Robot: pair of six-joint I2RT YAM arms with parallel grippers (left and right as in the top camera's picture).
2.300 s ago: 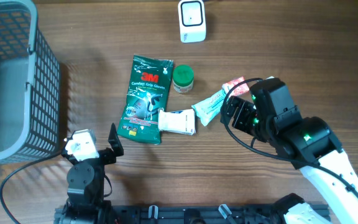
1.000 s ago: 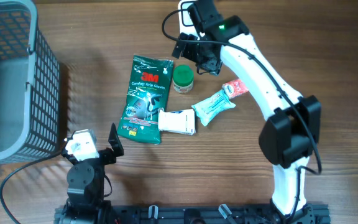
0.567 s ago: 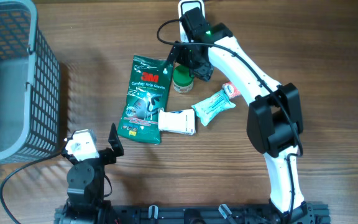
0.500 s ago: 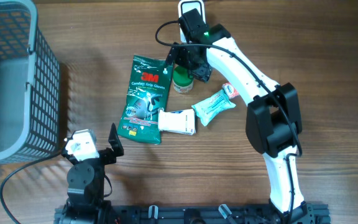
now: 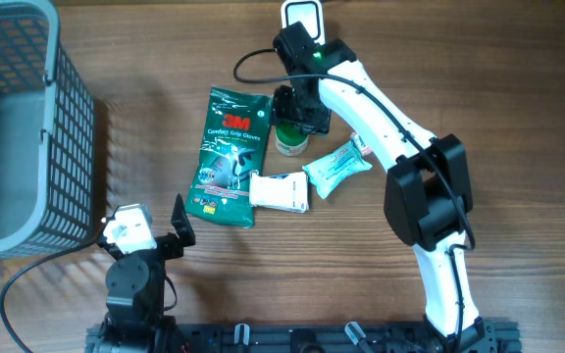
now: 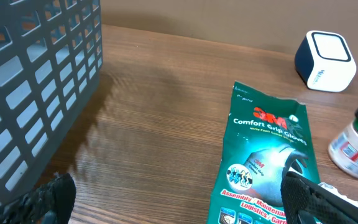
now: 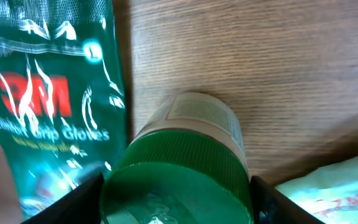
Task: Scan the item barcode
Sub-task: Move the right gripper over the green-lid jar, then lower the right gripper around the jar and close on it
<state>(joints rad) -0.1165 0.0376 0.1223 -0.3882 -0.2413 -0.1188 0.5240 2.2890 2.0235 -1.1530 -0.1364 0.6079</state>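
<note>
Green-lidded jar (image 7: 179, 186) is the one getting picked. The right gripper (image 7: 176, 202) has a finger (image 7: 82, 199) on each side of the lid, right up against it in the wrist view. Can't tell from these shots whether they're actually squeezing or just touching.

The jar stands upright on the table (image 5: 518, 98), just right of the far end of the 3M glove pack (image 5: 231, 157). A white box (image 5: 280, 191) and a teal pouch (image 5: 336, 167) lie a bit nearer. The scanner (image 6: 325, 62) sits at the far edge, close behind the jar, with the right arm reaching over it.

The left gripper (image 6: 176, 196) is parked at the near side with its fingers spread wide and nothing between them. The basket (image 5: 67, 127) is off to the far left.

Progress-wise I'd call this early. The jar is picked out and bracketed, but it isn't off the wood and nothing faces the scanner. What's left: get a firm hold, lift, find the barcode (I can't spot it on the label) and turn it toward the scanner window.
</note>
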